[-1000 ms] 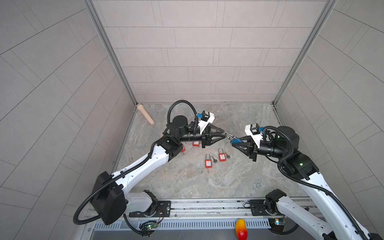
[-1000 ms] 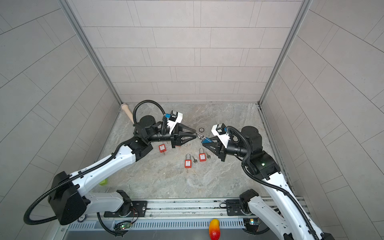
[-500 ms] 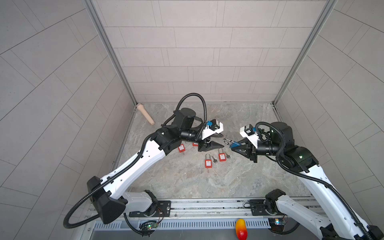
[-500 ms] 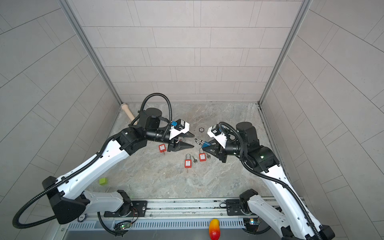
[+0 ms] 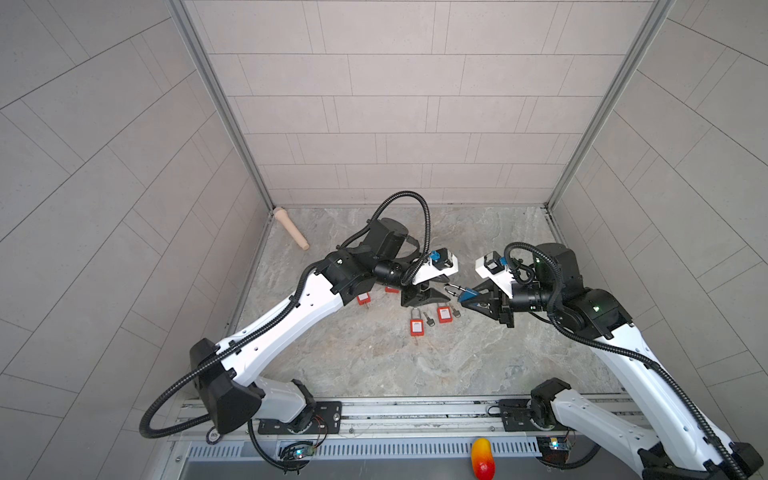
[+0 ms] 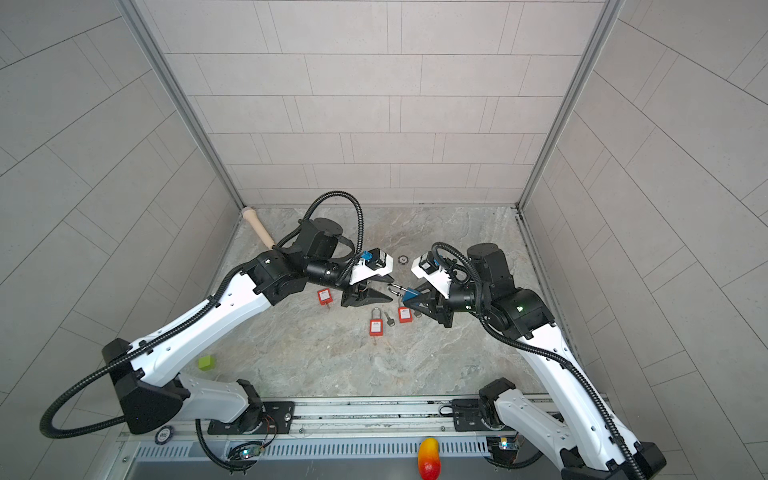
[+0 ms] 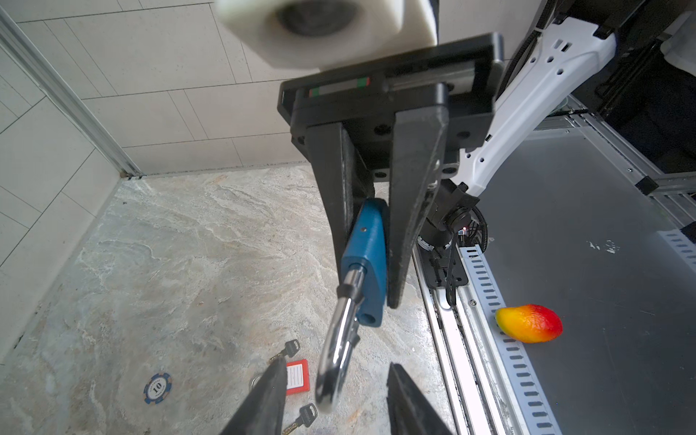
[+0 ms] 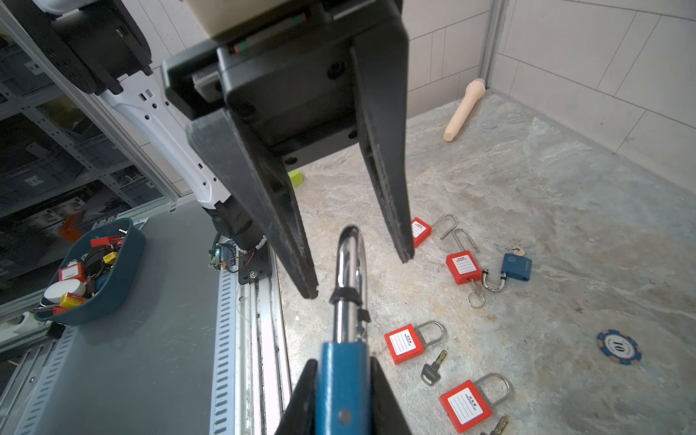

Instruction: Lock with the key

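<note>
Both arms are now sitting nearer the front of the tabletop [image 5: 374,357] than a second ago. Left fingers [image 8: 267,211] are standing half open around the shackle [image 8: 350,256]; right fingers [image 8: 384,406] are gripping the blue padlock [image 8: 341,391] above the tabletop.

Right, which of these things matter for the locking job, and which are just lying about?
Job: blue plastic-bodied padlock in the right claw; left claw, open around its steel shackle; black-headed metal key; red plastic-bodied padlocks.
Lying about: blue poker chip; pale wooden peg; green cube; toy mango.
</note>
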`<state>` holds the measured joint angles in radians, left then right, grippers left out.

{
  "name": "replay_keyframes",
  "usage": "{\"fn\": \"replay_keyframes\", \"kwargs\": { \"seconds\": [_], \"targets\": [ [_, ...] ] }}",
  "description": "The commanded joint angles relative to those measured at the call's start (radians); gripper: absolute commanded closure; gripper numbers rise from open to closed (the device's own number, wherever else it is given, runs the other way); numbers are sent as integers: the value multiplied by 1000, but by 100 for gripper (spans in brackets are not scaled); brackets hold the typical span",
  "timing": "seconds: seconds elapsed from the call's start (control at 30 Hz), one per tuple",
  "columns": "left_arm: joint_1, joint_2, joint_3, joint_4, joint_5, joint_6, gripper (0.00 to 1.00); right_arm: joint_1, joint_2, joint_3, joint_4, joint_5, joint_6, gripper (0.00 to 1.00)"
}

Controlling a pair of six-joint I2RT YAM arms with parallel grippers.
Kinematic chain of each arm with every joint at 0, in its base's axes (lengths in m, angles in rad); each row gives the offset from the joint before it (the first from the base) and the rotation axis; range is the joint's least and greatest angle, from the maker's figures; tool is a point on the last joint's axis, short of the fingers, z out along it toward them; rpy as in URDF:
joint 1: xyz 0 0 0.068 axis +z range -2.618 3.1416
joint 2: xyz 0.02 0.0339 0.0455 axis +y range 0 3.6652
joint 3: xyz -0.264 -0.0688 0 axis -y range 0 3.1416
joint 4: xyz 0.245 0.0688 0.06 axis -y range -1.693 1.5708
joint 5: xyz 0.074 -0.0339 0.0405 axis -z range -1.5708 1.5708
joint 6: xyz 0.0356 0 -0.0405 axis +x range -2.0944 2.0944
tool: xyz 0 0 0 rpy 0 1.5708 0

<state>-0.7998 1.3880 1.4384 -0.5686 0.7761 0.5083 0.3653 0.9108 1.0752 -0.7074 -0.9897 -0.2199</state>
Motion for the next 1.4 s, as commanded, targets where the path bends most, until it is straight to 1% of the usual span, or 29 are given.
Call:
{"fn": "replay_keyframes", "kwargs": {
  "seconds": [0.0,0.07,0.17,0.3,0.37,0.4,0.43,0.47,0.5,0.57,0.63,0.73,0.8,0.93,1.13,1.37],
  "targets": [
    [-12,8,40,-11,11,26,58,6,-1,43,5,-43,-40,100],
    [-15,17,42,-10,18,23,63,8,9,50,-10,-44,-52,100],
    [-21,32,42,-11,32,17,76,12,28,67,-43,-47,-79,100],
    [-21,39,36,-11,64,13,100,12,35,92,-68,-32,-122,100],
    [-14,25,24,17,82,-5,100,12,25,100,-70,-7,-137,100],
    [-5,15,12,50,93,-32,100,12,17,103,-70,3,-150,96],
    [9,0,-8,111,111,-84,100,10,6,103,-72,24,-160,83],
    [25,-14,-33,180,129,-137,100,8,-6,102,-72,51,-149,73],
    [43,-32,-68,273,152,-208,100,6,-25,89,-62,74,-136,64],
    [61,-61,-129,441,171,-326,100,-4,-60,52,-31,83,-125,58],
    [62,-75,-161,520,176,-378,100,-19,-94,7,34,70,-79,54],
    [62,-86,-186,579,180,-419,100,-32,-109,-24,103,11,-18,53],
    [61,-102,-210,622,174,-441,100,-36,-98,-18,97,-17,-16,53],
    [61,-119,-225,620,175,-439,100,-37,-59,13,94,-40,-10,55],
    [59,-132,-228,579,169,-401,100,-37,-19,60,101,-88,-1,61],
    [48,-131,-216,500,150,-335,100,-37,0,93,67,-112,-5,62]
  ]
}}
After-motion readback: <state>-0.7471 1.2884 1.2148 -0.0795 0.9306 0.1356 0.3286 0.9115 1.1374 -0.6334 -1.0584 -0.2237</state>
